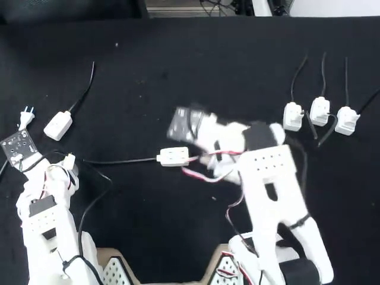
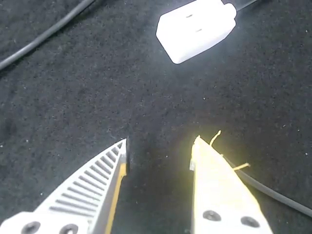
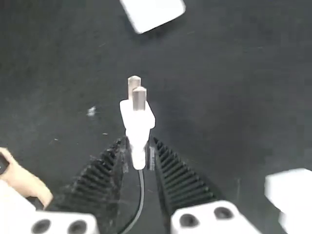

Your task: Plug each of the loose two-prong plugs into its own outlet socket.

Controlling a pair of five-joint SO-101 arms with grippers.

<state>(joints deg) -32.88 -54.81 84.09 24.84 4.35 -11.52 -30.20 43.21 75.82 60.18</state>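
My right gripper [image 3: 139, 146] is shut on a white two-prong plug [image 3: 136, 114], with the prongs pointing away from it above the black mat. A white socket block [image 3: 152, 12] lies farther off beyond the prongs. In the high view the right arm [image 1: 237, 139] is over the middle of the table, its gripper just to the right of a white socket [image 1: 173, 156] on a black cable. My left gripper [image 2: 161, 146] stands open and holds nothing, a short way from another white socket [image 2: 197, 29] [image 1: 57, 124]. A loose plug [image 1: 25, 116] lies at the far left.
Three white blocks [image 1: 319, 111] with thin black cables stand in a row at the far right. A black cable [image 1: 119, 160] runs across the mat from the middle socket toward the left arm [image 1: 41, 202]. Another white block [image 3: 290, 192] lies beside my right gripper.
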